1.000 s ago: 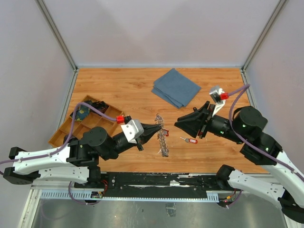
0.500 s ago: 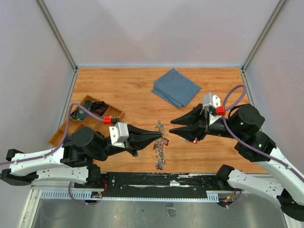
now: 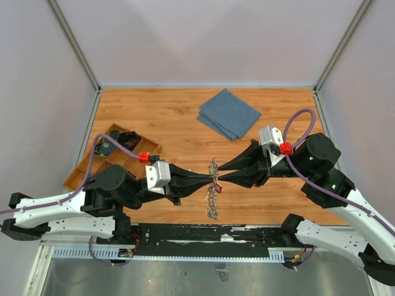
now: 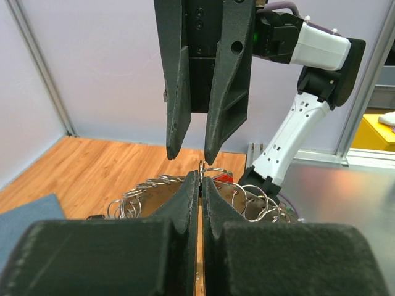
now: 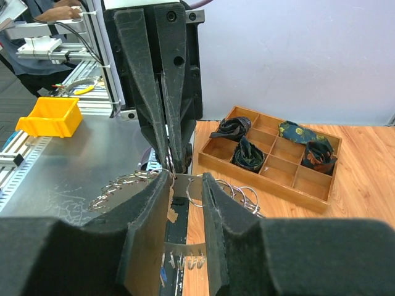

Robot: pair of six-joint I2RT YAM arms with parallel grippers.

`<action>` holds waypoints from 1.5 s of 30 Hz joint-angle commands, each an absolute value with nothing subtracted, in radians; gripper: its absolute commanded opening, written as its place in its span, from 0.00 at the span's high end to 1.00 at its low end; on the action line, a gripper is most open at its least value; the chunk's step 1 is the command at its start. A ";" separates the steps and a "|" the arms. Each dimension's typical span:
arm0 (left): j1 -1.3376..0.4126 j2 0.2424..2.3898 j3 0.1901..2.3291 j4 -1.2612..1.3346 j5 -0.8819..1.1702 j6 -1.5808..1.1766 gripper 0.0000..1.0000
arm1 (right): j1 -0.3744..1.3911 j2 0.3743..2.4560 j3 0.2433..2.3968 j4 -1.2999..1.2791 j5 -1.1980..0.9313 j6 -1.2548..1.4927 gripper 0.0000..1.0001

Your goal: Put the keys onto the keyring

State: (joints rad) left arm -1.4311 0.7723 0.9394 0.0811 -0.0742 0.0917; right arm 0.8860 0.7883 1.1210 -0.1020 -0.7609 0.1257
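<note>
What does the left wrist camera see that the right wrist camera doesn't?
Only the left wrist camera shows a corner of the folded blue cloth and a small red key head. Only the right wrist camera shows the wooden tray with compartments, with dark bits inside some. Both show the silvery chain-like metal keyring, the left hand shut on one of its rings, and the right hand with its fingers apart.

3 pale lilac walls (image 3: 203,43) with grey metal corner posts (image 3: 73,43) around a warm wood-grain tabletop (image 3: 160,117), evenly lit
</note>
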 commanded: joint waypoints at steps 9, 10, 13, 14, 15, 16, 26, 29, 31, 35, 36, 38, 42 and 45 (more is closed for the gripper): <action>-1.440 0.776 0.974 0.170 -0.057 0.089 1.00 | 0.898 0.812 1.120 -0.053 -0.826 0.133 0.74; -1.440 0.776 0.974 0.171 -0.057 0.089 0.99 | 0.900 0.813 1.120 -0.053 -0.827 0.132 0.74; -1.440 0.780 0.976 0.175 -0.057 0.089 0.99 | 0.902 0.815 1.115 -0.054 -0.831 0.131 0.76; -1.440 0.781 0.976 0.176 -0.057 0.089 1.00 | 0.903 0.815 1.111 -0.055 -0.831 0.131 0.76; -1.440 0.780 0.976 0.178 -0.056 0.089 1.00 | 0.903 0.815 1.112 -0.055 -0.831 0.130 0.76; -1.440 0.781 0.977 0.178 -0.057 0.089 0.99 | 0.905 0.815 1.111 -0.056 -0.833 0.130 0.77; -1.440 0.785 0.977 0.188 -0.056 0.088 0.99 | 0.910 0.822 1.118 -0.085 -0.843 0.115 0.99; -1.440 0.788 0.977 0.189 -0.052 0.086 1.00 | 0.910 0.823 1.133 -0.112 -0.837 0.101 1.00; -1.440 0.787 0.977 0.188 -0.052 0.084 0.99 | 0.910 0.824 1.154 -0.146 -0.831 0.072 1.00; -1.440 0.781 0.973 0.182 -0.057 0.078 0.92 | 0.910 0.845 1.260 -0.299 -0.830 -0.021 1.00; -1.440 0.780 0.972 0.179 -0.059 0.077 0.90 | 0.910 0.857 1.291 -0.349 -0.830 -0.047 1.00; -1.440 0.779 0.973 0.172 -0.061 0.073 0.87 | 0.910 0.884 1.353 -0.455 -0.824 -0.096 1.00; -1.440 0.781 0.972 0.162 -0.075 0.068 0.83 | 0.910 0.936 1.472 -0.631 -0.814 -0.185 1.00; -1.440 0.783 0.973 0.149 -0.092 0.063 0.82 | 0.910 0.971 1.551 -0.742 -0.796 -0.246 1.00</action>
